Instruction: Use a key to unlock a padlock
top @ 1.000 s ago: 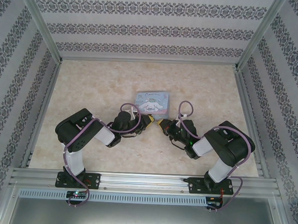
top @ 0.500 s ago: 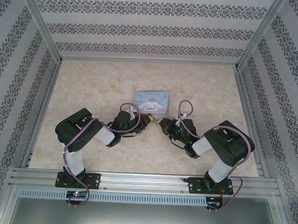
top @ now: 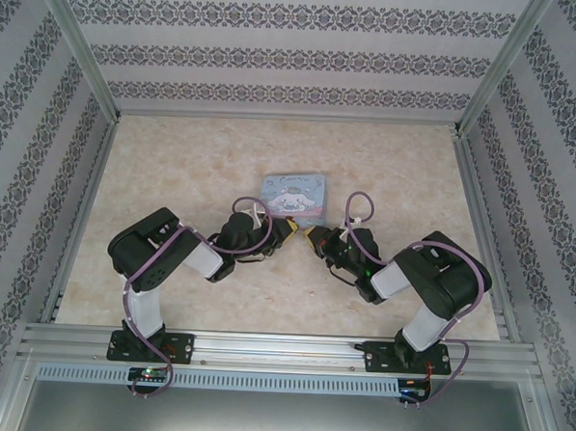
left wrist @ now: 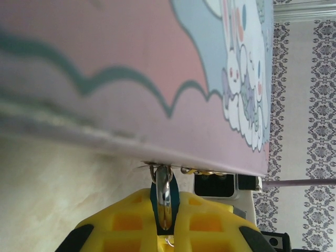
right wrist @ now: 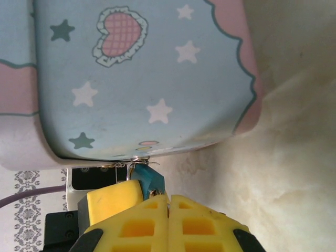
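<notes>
The left hand [left wrist: 165, 210] pinches the padlock [left wrist: 164, 185] at the cartoon tin's [left wrist: 131, 79] clasp, the right hand [right wrist: 168, 206] closed tight, key indiscernible; insertion seems in hand, needing fine alignment, then a turn.

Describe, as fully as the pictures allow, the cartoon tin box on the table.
The tin box lies flat on the beige table, printed face up. It is a rectangle with rounded corners, printed in pastel blue and pink with a white cartoon dog, stars and a heart. On its near edge sits a small metal clasp, where a padlock with a silvery shackle hangs. The left tool grips that padlock; the right tool is shut just beside it.
</notes>
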Robot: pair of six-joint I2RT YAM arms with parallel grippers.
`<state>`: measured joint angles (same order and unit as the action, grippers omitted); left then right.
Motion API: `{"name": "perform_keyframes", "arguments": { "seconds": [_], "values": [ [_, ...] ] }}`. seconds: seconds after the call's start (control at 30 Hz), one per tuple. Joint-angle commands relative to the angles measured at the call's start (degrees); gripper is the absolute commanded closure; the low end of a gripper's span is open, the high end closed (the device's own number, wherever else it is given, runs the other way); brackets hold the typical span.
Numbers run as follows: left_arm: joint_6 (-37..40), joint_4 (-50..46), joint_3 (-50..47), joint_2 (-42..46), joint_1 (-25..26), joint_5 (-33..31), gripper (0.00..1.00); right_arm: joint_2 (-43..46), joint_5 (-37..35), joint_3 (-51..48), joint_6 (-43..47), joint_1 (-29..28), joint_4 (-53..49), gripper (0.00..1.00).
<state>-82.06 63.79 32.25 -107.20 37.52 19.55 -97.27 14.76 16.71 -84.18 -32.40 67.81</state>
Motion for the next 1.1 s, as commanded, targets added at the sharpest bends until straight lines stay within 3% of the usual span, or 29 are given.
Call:
{"name": "perform_keyframes", "arguments": {
  "seconds": [0.0, 0.5, 1.07],
  "values": [
    [-3.4, 6.5, 1.6, -1.5, 1.7, 1.5, 1.0, -1.5, -0.8, 1.7, -1.7, -0.9, 5.6, 1.0],
    [-7.4, 9.8, 3.5, -2.0, 4.2, 0.9, 1.0, -5.5, -2.3, 2.2, -6.2, -0.9, 11.6, 1.0],
    [-6.1, 8.6, 4.9, -3.6, 5.9, 3.2, 1.0, -6.6, 5.0, 8.9, -5.7, 1.5, 11.5, 1.0]
  ]
}}
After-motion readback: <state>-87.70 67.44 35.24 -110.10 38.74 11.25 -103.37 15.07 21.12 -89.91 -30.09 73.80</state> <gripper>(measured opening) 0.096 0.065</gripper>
